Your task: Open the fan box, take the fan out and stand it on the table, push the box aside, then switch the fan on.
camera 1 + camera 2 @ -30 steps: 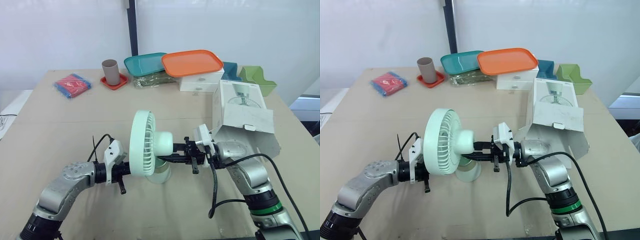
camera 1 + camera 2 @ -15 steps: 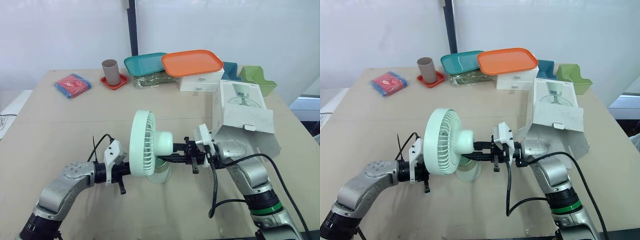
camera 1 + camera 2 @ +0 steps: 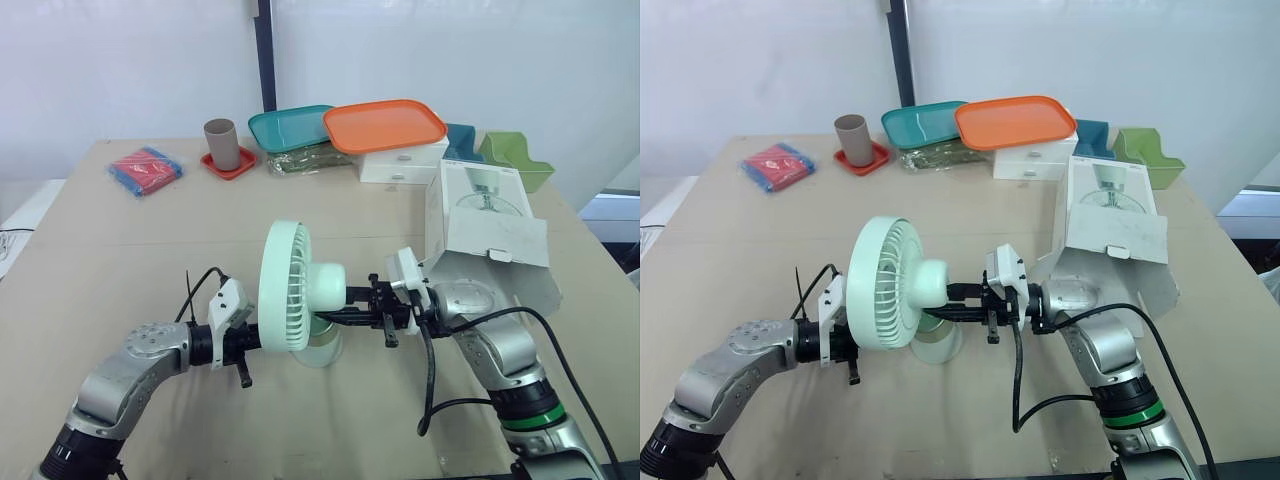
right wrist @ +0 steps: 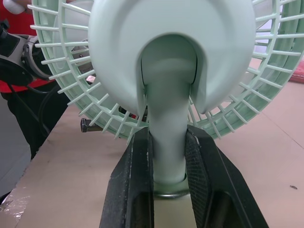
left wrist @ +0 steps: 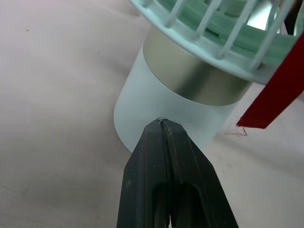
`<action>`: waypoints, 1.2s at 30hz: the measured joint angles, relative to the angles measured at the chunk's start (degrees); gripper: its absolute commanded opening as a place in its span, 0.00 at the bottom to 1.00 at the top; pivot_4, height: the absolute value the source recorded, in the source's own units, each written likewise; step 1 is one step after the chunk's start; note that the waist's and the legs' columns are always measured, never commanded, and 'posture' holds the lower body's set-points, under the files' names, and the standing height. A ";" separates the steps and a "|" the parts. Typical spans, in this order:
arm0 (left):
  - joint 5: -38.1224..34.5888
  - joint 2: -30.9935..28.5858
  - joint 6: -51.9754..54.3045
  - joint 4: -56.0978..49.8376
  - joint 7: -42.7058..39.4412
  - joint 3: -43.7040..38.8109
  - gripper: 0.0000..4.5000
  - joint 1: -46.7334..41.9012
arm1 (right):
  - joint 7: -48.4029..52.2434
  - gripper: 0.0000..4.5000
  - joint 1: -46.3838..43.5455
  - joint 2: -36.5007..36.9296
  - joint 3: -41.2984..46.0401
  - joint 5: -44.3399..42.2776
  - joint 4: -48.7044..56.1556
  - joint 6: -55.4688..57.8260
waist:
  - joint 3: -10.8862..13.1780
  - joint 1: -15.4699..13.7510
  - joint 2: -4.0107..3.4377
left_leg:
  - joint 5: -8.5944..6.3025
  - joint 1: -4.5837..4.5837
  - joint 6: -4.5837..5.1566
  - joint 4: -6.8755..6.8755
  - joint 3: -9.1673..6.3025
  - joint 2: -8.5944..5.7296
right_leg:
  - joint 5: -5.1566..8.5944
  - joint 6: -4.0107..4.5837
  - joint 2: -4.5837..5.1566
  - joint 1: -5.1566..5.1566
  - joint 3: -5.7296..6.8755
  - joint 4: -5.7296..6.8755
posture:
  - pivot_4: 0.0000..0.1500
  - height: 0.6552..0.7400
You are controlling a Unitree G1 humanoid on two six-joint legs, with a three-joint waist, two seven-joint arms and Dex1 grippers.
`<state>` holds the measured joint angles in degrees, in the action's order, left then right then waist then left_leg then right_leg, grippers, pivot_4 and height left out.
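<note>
The mint-green fan [image 3: 298,287] stands upright on its round base [image 3: 324,347] in the middle of the table. My right gripper [image 4: 168,142] comes in from behind and is shut on the fan's neck, one finger [image 4: 137,156] on each side. From the front my left gripper [image 5: 162,124] is shut, and its joined tips touch the frosted side of the base [image 5: 156,99], below the grille. The white fan box [image 3: 487,238] lies open at the right, its flap hanging toward my right arm.
At the back stand an orange tray [image 3: 384,124] on white drawers [image 3: 402,162], a teal tray [image 3: 288,127], a blue bin, a green bin [image 3: 515,158], and a brown cup [image 3: 221,144] on a red coaster. A red and blue packet [image 3: 146,170] lies at the far left.
</note>
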<state>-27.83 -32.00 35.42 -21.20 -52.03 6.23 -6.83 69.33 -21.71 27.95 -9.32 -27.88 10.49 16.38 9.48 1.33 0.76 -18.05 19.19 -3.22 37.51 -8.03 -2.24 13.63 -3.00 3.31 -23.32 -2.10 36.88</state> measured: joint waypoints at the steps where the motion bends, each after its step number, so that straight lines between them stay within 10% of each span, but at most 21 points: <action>1: -0.02 0.01 0.04 0.00 0.00 -0.02 0.02 0.00 | 0.00 0.08 0.00 0.01 0.00 0.00 0.01 0.02 | 0.00 0.00 0.00 | 0.00 0.00 0.00 0.00 0.00 0.00 | 0.00 0.00 0.00 0.00 0.00 0.00 | 1.00 1.00; 36: -0.40 -1.80 0.67 -0.28 -1.48 0.18 0.02 0.02 | 0.09 0.08 0.70 0.23 0.19 -0.07 0.71 -0.07 | 0.00 0.01 0.00 | 0.00 0.00 0.00 0.00 0.00 0.00 | 0.00 0.00 0.00 -0.01 0.00 0.00 | 1.00 1.00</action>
<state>-28.23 -33.80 36.10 -21.48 -53.51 6.41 -6.82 69.41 -21.01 28.18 -9.13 -27.95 11.19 16.31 9.47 1.34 0.77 -18.05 19.19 -3.22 37.51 -8.03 -2.24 13.64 -3.00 3.30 -23.33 -2.10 36.89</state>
